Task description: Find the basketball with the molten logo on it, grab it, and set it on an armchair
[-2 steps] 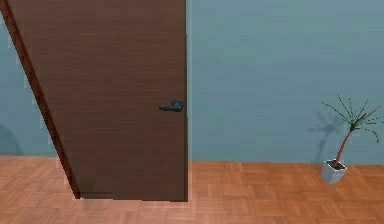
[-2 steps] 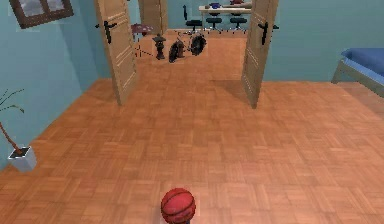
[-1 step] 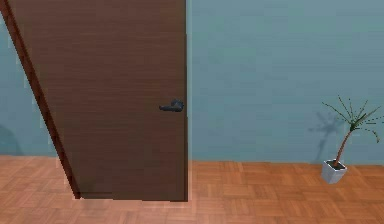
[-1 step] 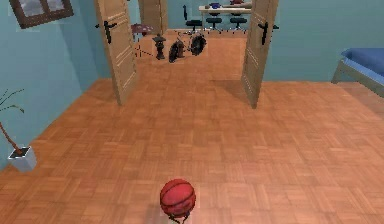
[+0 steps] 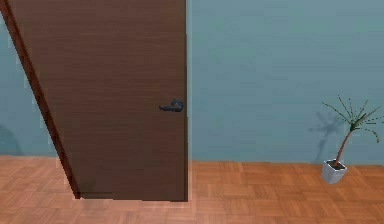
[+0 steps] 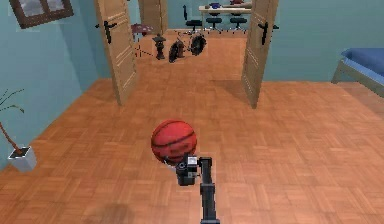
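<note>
A red-orange basketball (image 6: 174,140) with dark seams hangs at the far end of my gripper (image 6: 181,166), clear of the wooden floor, so the gripper holds it. The dark arm bar (image 6: 208,200) rises from the bottom edge of the arm side view, just right of the middle. Any logo on the ball is too small to make out.
Close ahead in the forward view stands a dark brown door (image 5: 110,95) with a black handle (image 5: 172,106), and a potted plant (image 5: 340,150) by the teal wall. Out to the arm's side, two wooden door leaves (image 6: 120,50) frame a doorway. A blue piece of furniture (image 6: 362,68) sits far right.
</note>
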